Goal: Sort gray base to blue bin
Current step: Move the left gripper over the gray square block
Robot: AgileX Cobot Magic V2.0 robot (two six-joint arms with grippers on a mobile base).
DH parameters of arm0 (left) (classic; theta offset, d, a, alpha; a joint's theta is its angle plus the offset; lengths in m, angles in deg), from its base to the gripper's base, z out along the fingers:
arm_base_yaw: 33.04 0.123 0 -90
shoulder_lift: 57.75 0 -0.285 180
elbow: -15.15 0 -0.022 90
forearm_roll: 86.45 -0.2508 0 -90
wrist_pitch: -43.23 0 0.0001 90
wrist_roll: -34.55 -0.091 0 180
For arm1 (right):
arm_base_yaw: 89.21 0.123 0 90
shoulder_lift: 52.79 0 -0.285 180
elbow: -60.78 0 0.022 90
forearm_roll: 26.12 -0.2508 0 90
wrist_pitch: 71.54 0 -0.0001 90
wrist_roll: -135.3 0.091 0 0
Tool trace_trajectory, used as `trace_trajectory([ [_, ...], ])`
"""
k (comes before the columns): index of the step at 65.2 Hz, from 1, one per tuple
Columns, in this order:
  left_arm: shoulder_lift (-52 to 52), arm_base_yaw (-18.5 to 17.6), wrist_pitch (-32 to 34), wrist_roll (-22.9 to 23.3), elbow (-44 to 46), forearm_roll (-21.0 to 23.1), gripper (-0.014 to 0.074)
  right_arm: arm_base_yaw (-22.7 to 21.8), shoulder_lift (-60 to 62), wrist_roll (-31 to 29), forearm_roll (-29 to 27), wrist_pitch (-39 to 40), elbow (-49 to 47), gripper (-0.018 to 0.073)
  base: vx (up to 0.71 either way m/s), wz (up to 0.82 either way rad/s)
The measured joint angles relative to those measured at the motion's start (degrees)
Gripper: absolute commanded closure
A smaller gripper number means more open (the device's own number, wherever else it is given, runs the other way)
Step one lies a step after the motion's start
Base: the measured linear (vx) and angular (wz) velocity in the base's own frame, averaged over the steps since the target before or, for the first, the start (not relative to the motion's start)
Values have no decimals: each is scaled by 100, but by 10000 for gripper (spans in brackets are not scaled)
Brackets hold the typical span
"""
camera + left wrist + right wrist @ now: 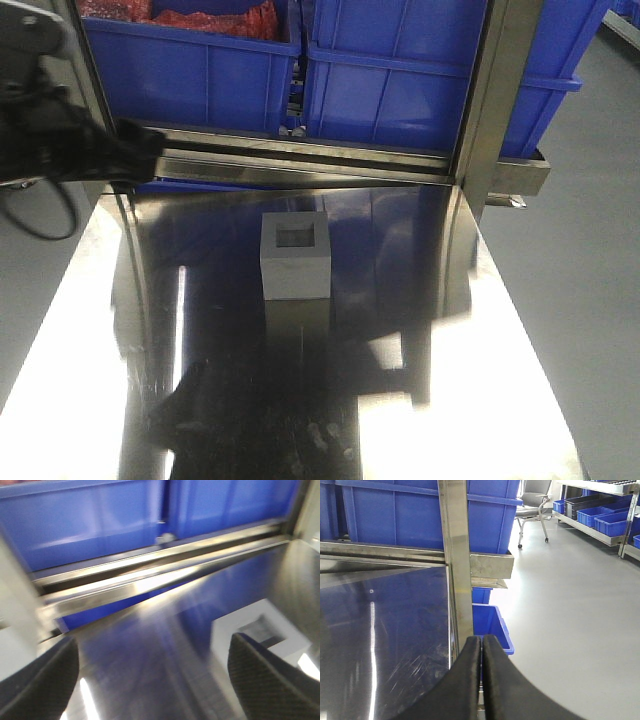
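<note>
Matte gray cube block [296,258] sat recess-up on polished steel tabletop [480,350]; left gripper [150,645] spread wide, right gripper [481,642] clenched empty.

Left wrist view was badly motion-blurred. Steel table [60,380] blew out white at both edges, dark in the middle. Right wrist looked sharp.

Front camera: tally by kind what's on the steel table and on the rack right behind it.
Matte gray cube-like block with a square recess: 1
Large bright-blue plastic crates: 3 (left crate, two stacked right crates)
Total: 4
</note>
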Motion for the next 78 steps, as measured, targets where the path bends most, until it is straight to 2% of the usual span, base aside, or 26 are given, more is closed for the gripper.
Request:
trace_trajectory([
  [19,1349,-644,-167,0,992,0,10,0,0,0,0,0,0,564,0,0],
  [29,1966,-838,-224,425,1398,7,10,0,0,0,0,0,0,564,0,0],
  [48,2955,-856,-718,1357,2149,7,10,0,0,0,0,0,0,564,0,0],
  [62,3460,-856,-969,1559,2536,26,10,0,0,0,0,0,0,564,0,0],
  [78,3828,-856,-1112,1580,2651,190,10,0,0,0,0,0,0,564,0,0],
])
